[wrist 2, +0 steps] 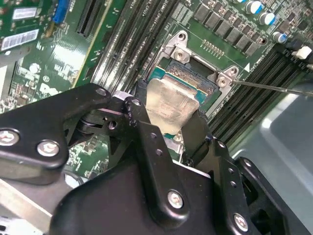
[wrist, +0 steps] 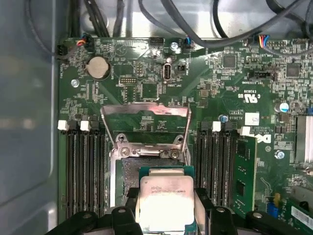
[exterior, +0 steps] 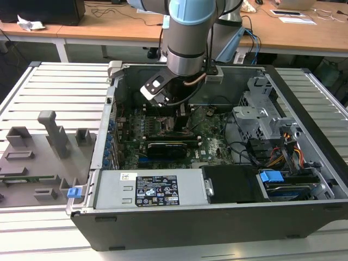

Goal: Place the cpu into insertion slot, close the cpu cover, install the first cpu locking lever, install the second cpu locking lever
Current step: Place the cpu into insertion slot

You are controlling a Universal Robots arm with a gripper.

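My gripper point(wrist: 166, 211) is shut on the cpu point(wrist: 166, 200), a flat square chip with a pale silver top, pinched at two opposite edges between black fingers point(wrist: 131, 205). In both wrist views the chip hangs just above the open insertion slot point(wrist: 146, 166), partly over it. The second wrist view shows the cpu point(wrist 2: 171, 105) tilted over the slot point(wrist 2: 193, 73). The cpu cover point(wrist: 146, 108), a thin silvery frame, stands raised at the slot's far side. A thin locking lever point(wrist 2: 274, 87) sticks out beside the slot. In the exterior view the gripper point(exterior: 182, 117) reaches down into the computer case.
Black memory slots point(wrist: 83, 166) flank the socket on both sides, and a green memory stick point(wrist: 242, 171) stands in one. The case wall point(wrist: 27, 122) rises close by. A long black card point(exterior: 171, 147) and a drive cage point(exterior: 261, 117) sit inside the case. Cables point(wrist: 205, 29) cross above the board.
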